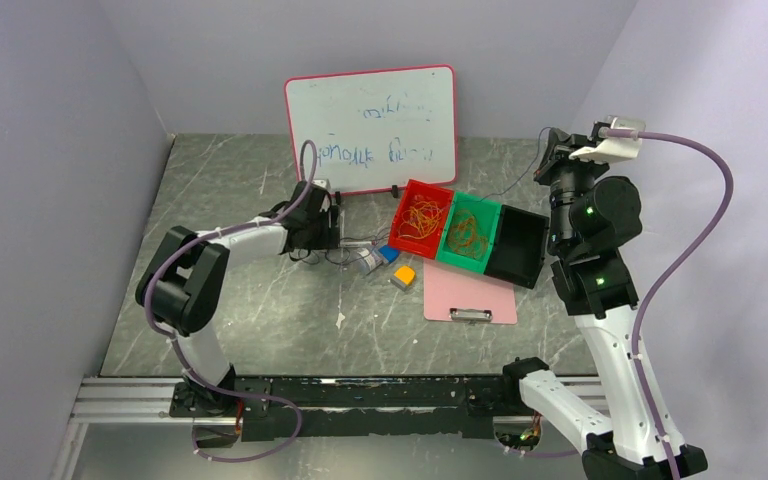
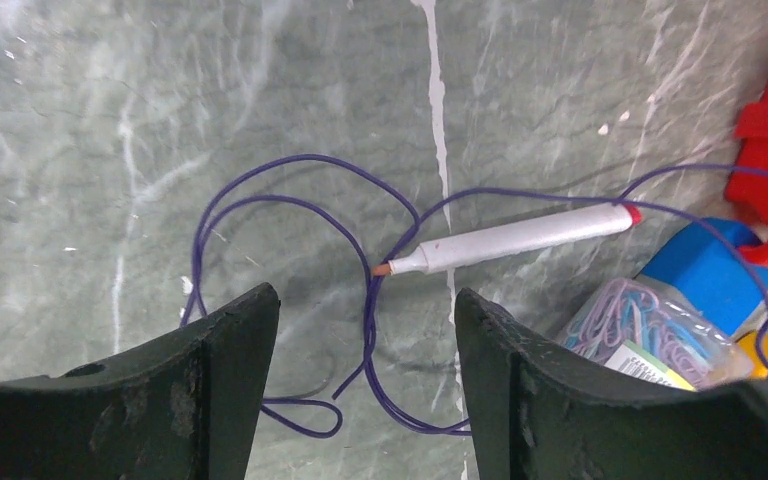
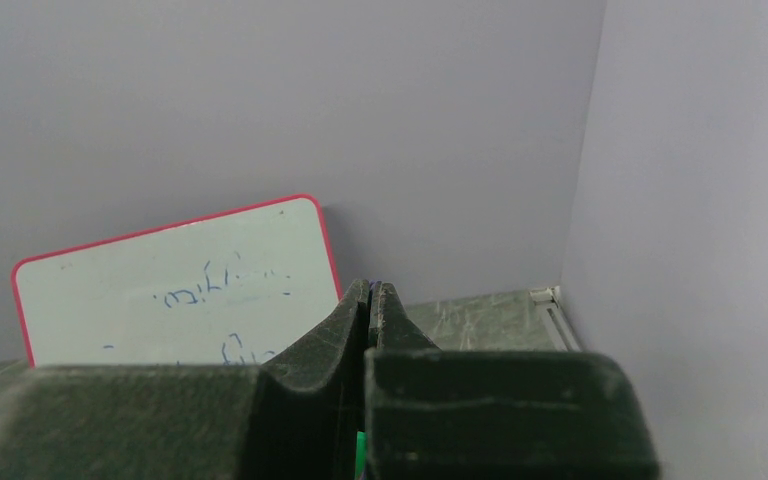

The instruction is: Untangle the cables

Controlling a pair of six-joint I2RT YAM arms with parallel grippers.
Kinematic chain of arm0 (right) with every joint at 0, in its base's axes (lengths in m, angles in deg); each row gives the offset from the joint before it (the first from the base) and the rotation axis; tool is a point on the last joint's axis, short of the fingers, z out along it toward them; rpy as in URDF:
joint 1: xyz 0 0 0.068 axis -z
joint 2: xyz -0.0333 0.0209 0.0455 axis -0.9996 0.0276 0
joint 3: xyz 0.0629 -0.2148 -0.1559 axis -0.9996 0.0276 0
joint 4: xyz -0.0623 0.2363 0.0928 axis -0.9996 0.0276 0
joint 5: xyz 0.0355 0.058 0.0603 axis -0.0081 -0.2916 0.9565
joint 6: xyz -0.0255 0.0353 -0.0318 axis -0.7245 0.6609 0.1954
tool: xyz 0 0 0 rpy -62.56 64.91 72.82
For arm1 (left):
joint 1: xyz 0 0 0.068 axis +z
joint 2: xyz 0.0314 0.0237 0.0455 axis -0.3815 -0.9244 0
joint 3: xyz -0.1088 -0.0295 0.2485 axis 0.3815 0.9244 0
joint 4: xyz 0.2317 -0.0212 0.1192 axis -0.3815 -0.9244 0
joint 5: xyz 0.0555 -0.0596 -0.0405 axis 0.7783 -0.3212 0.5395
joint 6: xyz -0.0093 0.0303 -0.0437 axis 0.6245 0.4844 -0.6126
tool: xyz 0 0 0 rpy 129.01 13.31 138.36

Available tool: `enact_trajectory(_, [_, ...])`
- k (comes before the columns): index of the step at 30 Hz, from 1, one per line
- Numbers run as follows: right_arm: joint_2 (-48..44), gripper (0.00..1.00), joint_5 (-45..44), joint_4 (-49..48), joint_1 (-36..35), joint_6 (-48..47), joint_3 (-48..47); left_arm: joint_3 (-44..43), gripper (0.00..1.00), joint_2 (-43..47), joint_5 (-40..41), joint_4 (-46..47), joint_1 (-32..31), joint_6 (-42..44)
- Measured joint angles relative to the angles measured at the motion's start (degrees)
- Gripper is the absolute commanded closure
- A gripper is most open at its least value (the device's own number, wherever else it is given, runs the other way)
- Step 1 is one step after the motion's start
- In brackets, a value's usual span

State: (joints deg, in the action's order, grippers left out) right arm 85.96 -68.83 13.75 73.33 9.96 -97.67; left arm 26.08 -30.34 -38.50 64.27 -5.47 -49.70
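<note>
Near the middle of the table point(image 1: 260, 310), a little toward its far edge, the left gripper point(image 2: 365, 310) is hanging low with its two fingers spread wide and nothing between them. Directly beneath it the purple cable point(image 2: 370, 315) is lying on the tabletop in loose, overlapping loops, not bunched tight. Several of its strands are meeting at the tip of a white marker point(image 2: 520, 238) that is lying flat just beyond the fingers. From there the cable is trailing on toward the right edge, past a clear box of paper clips point(image 2: 640, 320) and a blue block point(image 2: 705, 268).

Right of the middle, three small bins are sitting side by side in a slanted row. The red bin point(image 1: 407, 188) is holding the orange cables point(image 1: 420, 218) and the green bin point(image 1: 487, 212) is holding the yellowish cables point(image 1: 466, 237), both as loose nests. The black bin point(image 1: 520, 245) is standing at the right end of the row, and what is inside it cannot be made out. A pink clipboard point(image 1: 468, 293) is lying just nearer than the bins.

Over the far right corner the right gripper point(image 3: 371, 290) is being held high off the table, its fingers pressed together with only a sliver of purple showing at their tips. From above, a thin dark strand is running from it down toward the bins. A whiteboard point(image 1: 372, 128) is leaning at the far edge.
</note>
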Motion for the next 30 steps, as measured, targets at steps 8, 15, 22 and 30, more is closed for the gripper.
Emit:
enact_trajectory(8, [0.0, 1.0, 0.3, 0.0, 0.0, 0.2, 0.0, 0.7, 0.34, -1.3, 2.3, -2.3, -2.6, -0.2])
enact_trajectory(15, [0.2, 1.0, 0.7, 0.0, 0.0, 0.9, 0.6, 1.2, 0.51, -1.1, 6.7, -3.2, -4.1, -1.5])
enact_trajectory(22, [0.3, 1.0, 0.9, 0.0, 0.0, 1.0, 0.9, 1.3, 0.72, -1.3, 11.5, -4.8, -5.4, -2.8])
enact_trajectory(30, [0.3, 1.0, 0.9, -0.1, 0.0, 0.9, 0.9, 1.5, 0.93, -1.5, 14.6, -5.6, -5.1, -4.8])
